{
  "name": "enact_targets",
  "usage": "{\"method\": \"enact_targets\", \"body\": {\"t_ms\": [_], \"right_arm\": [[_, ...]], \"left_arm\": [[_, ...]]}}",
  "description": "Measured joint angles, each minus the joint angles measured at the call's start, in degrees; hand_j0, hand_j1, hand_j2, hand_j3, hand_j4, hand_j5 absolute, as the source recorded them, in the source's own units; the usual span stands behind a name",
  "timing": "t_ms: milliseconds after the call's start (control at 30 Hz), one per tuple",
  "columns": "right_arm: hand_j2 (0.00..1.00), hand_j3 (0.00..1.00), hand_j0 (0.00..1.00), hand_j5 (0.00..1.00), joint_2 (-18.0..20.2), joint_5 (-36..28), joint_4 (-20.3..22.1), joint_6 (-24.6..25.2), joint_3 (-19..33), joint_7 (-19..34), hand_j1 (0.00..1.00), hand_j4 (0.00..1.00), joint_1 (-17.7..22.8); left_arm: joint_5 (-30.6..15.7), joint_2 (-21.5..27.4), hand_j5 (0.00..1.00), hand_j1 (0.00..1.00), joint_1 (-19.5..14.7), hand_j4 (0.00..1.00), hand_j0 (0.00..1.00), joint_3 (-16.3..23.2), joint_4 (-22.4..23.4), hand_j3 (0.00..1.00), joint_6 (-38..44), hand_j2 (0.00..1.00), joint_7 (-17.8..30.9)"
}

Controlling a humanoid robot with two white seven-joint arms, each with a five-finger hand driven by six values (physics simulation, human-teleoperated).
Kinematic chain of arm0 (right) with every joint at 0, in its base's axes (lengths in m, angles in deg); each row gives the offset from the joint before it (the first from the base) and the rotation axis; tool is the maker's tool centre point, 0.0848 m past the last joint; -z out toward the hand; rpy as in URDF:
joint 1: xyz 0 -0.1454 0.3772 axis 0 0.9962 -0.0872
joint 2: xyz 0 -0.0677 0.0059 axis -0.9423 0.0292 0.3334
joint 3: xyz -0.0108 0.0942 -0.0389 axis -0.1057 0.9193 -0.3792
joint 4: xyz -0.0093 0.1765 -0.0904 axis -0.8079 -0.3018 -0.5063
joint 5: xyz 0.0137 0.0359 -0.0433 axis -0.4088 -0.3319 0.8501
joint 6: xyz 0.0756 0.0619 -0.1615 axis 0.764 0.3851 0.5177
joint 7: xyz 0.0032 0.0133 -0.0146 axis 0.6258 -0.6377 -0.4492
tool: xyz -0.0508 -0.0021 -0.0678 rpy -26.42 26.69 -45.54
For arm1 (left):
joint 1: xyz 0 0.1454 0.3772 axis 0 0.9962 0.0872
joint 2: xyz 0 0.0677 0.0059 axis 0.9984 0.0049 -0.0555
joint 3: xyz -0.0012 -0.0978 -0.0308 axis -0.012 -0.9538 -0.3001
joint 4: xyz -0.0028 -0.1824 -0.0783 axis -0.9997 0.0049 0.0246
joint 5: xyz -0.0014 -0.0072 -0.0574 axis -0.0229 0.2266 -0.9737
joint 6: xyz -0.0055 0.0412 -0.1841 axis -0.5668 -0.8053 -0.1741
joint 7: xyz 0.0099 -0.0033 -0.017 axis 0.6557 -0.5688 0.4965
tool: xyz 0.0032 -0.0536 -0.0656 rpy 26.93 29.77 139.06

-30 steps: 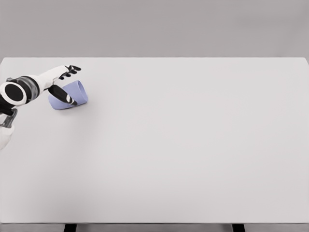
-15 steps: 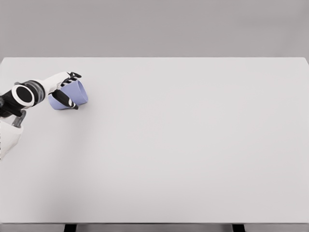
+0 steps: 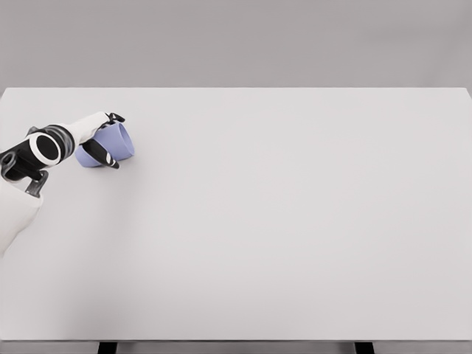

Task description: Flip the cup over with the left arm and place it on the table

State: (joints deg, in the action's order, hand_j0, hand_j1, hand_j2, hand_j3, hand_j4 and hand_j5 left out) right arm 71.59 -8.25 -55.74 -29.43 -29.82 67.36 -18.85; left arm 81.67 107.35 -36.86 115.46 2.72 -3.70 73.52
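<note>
A light blue cup lies on its side near the far left of the white table. My left hand is wrapped around it, with the thumb across the near side and the other fingers curled over the top. The left forearm reaches in from the left edge. The cup's left end is hidden behind the hand. The right arm does not show.
The table's far edge runs just behind the cup, and its left edge is close to the arm. Two dark table legs show below the front edge.
The left hand's fingers have closed down over the cup, which were spread above it before. The forearm has slid in further from the left. The cup has barely moved.
</note>
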Motion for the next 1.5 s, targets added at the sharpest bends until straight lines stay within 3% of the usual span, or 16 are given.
{"method": "enact_targets", "body": {"t_ms": [300, 400, 467, 733, 867, 1000, 1167, 1367, 1500], "right_arm": [[1.0, 1.0, 1.0, 1.0, 0.0, 0.0, 0.0, 0.0, 0.0, 0.0, 1.0, 1.0, 0.0], [1.0, 1.0, 1.0, 1.0, 0.0, -0.03, 0.0, 0.0, 0.0, 0.0, 1.0, 1.0, 0.0], [1.0, 1.0, 1.0, 1.0, 0.0, -0.01, 0.0, 0.0, 0.0, 0.0, 1.0, 1.0, 0.0], [1.0, 1.0, 1.0, 1.0, 0.0, 0.0, 0.0, 0.0, 0.0, 0.0, 1.0, 1.0, 0.0], [1.0, 1.0, 1.0, 1.0, 0.0, -0.02, 0.0, 0.0, 0.0, 0.0, 1.0, 1.0, 0.0], [1.0, 1.0, 1.0, 1.0, 0.0, -0.02, 0.0, 0.0, 0.0, 0.0, 1.0, 1.0, 0.0], [1.0, 1.0, 1.0, 1.0, 0.0, 0.0, 0.0, 0.0, 0.0, 0.0, 1.0, 1.0, 0.0], [1.0, 1.0, 1.0, 1.0, 0.0, -0.01, 0.0, 0.0, 0.0, 0.0, 1.0, 1.0, 0.0], [1.0, 1.0, 1.0, 1.0, 0.0, 0.0, 0.0, 0.0, 0.0, 0.0, 1.0, 1.0, 0.0]], "left_arm": [[0.03, -0.07, 0.93, 0.93, -0.7, 0.93, 0.93, 0.02, 1.55, 0.93, 0.0, 0.93, 0.0], [0.01, -0.11, 0.75, 0.75, -0.62, 0.75, 0.75, 0.03, 1.66, 0.75, 0.01, 0.75, 0.0], [-0.02, -0.14, 0.73, 0.73, -0.62, 0.73, 0.73, 0.07, 1.68, 0.73, 0.01, 0.73, 0.0], [0.12, -0.48, 0.46, 0.46, -0.62, 0.46, 0.46, 0.04, 1.7, 0.46, -0.17, 0.46, -0.01], [-1.0, -0.41, 0.43, 0.43, -0.79, 0.43, 0.43, -0.16, 1.67, 0.43, -0.05, 0.43, 0.02], [-5.54, 0.27, 0.4, 0.4, -1.49, 0.4, 0.4, -0.21, 1.32, 0.4, -0.34, 0.4, 0.03], [-10.77, 2.51, 0.39, 0.39, -1.5, 0.39, 0.39, -0.77, 0.97, 0.39, -9.38, 0.39, 0.06], [-15.23, 3.67, 0.39, 0.39, -0.62, 0.39, 0.39, -4.67, 1.4, 0.39, -25.44, 0.39, 0.06], [-19.0, 3.57, 0.4, 0.4, 0.35, 0.4, 0.4, -6.56, 4.51, 0.4, -35.83, 0.4, 0.06]]}}
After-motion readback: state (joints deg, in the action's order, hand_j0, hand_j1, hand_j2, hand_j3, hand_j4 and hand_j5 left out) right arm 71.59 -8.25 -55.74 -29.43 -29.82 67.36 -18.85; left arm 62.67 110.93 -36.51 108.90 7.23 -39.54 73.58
